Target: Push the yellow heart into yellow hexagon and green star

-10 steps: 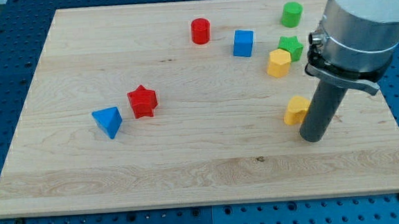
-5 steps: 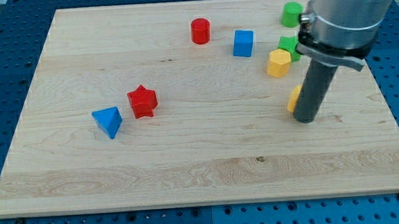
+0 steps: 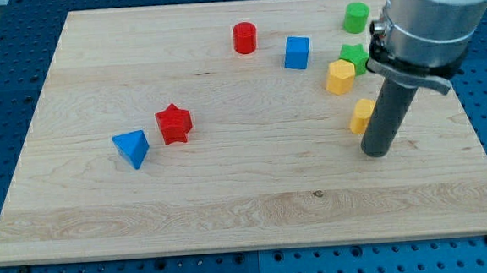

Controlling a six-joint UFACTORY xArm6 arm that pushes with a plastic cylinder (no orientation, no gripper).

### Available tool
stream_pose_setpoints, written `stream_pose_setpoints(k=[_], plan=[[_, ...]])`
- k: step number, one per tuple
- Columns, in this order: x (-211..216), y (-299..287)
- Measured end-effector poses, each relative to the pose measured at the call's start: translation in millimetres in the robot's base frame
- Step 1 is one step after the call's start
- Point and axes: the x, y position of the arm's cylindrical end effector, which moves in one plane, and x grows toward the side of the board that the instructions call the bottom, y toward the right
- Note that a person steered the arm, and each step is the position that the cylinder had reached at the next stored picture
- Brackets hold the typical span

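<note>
The yellow heart lies at the view's right, partly hidden by my rod. My tip rests on the board just below and right of the heart, close against it. The yellow hexagon sits a short way above the heart. The green star touches the hexagon's upper right and is partly covered by the arm.
A green cylinder stands near the board's top edge at the right. A blue cube and a red cylinder lie left of the hexagon. A red star and a blue triangle lie at the left. The board's right edge is near my rod.
My tip moved up the view against the yellow heart, then back a little to the right and down. The heart has shifted upward, closer to the yellow hexagon.
</note>
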Motion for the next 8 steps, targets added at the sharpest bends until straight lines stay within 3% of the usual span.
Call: stream_pose_setpoints(k=[2, 6, 8], plan=[[-7.5, 4.2], [-111.8, 4.2], [-112.9, 4.4]])
